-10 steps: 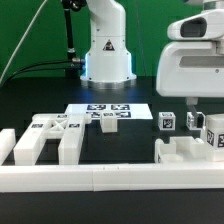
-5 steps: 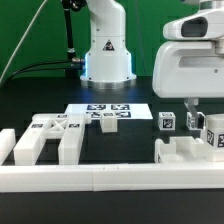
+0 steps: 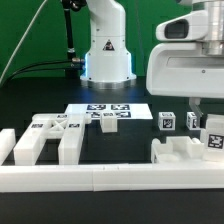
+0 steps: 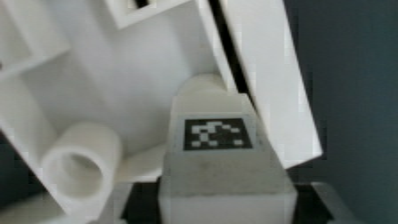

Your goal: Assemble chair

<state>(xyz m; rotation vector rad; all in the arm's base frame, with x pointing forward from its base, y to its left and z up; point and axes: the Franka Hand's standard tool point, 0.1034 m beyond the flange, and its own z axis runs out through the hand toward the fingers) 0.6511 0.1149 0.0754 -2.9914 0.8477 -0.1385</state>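
Observation:
The chair is in loose white tagged parts. In the wrist view a white block-shaped part with a square tag (image 4: 215, 135) stands between the dark fingers (image 4: 150, 205) of my gripper (image 4: 217, 203), which press against both of its sides. In the exterior view my gripper (image 3: 203, 110) hangs at the right over that tagged part (image 3: 213, 137). Beside it lies a larger white part (image 3: 183, 153), seen close up in the wrist view as a white panel with a round peg hole (image 4: 71, 165). A slotted panel (image 3: 45, 137) lies at the left. A small tagged cube (image 3: 167, 121) stands mid-right.
The marker board (image 3: 92, 108) lies flat before the robot base (image 3: 106, 60), with a small white block (image 3: 108, 123) at its front edge. A long low white border wall (image 3: 100, 181) runs along the front. Cables trail at the back left.
The jaws have closed in onto the tagged part. In the exterior view the hand has shifted slightly left. The larger white part beside it has also shifted slightly left.

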